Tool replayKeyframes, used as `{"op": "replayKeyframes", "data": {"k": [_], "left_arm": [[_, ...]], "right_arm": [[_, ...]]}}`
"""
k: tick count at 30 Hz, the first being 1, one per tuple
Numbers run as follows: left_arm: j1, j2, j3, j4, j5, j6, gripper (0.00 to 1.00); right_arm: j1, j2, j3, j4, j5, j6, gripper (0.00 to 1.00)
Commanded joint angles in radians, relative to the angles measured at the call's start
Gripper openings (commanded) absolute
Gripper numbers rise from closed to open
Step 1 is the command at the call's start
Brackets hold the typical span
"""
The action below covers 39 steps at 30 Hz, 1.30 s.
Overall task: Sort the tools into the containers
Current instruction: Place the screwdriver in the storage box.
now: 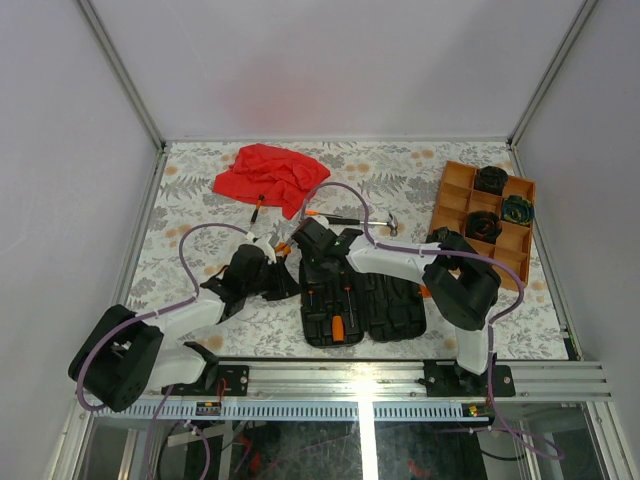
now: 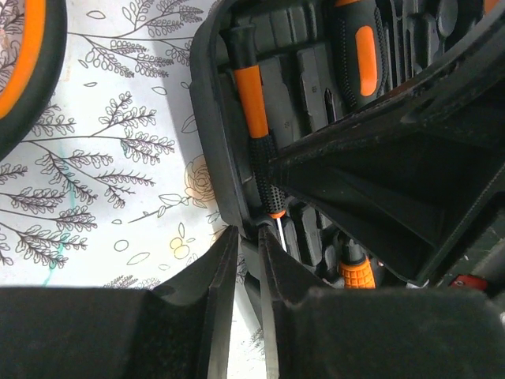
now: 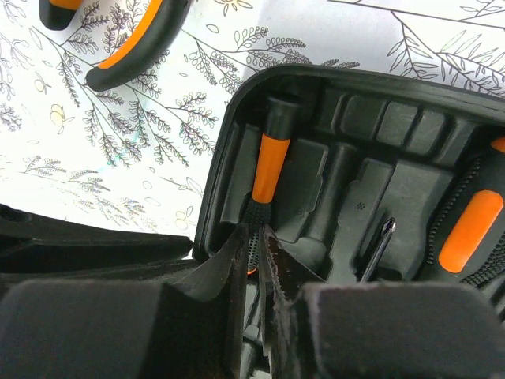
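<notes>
The arms cover the case's (image 1: 390,310) far end in the top view. The pliers (image 3: 130,51) run off the right wrist view's top edge. The right gripper (image 3: 254,233) hides the screwdriver's (image 3: 268,170) shaft.

Bright, even light, soft shadows; the left pincer (image 2: 246,237) looms dark, blurred.

Both share one build — the left arm (image 1: 190,315) and right arm (image 1: 392,258) have glossy white tubular links between bulky black joint housings. Thin purple cables (image 1: 182,255) loop alongside (one per arm). Matte black wedge-shaped fingers (image 2: 211,292) — black bolted base plates (image 1: 226,381).
</notes>
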Motion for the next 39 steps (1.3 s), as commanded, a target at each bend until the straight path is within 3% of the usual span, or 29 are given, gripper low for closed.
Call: {"op": "replayKeyframes", "data": {"k": [1, 11, 16, 34, 39], "left_arm": [[-0.003, 0.005, -0.024, 0.095, 0.028, 0.056, 0.14], [-0.004, 0.002, -0.028, 0.106, 0.035, 0.091, 0.09], [-0.003, 0.014, -0.026, 0.114, 0.038, 0.091, 0.08], [-0.036, 0.035, -0.014, 0.113, 0.036, 0.095, 0.03], [-0.039, 0.01, -0.014, 0.087, 0.007, 0.094, 0.02]], "right_arm": [[0.024, 0.04, 0.067, -0.114, 0.065, -0.023, 0.12], [0.048, 0.154, 0.124, -0.234, 0.067, -0.022, 0.01], [0.072, 0.204, 0.124, -0.288, 0.069, -0.012, 0.0], [0.137, 0.351, -0.021, -0.196, -0.076, 0.049, 0.0], [0.14, 0.275, -0.058, -0.177, -0.042, 0.051, 0.0]]}}
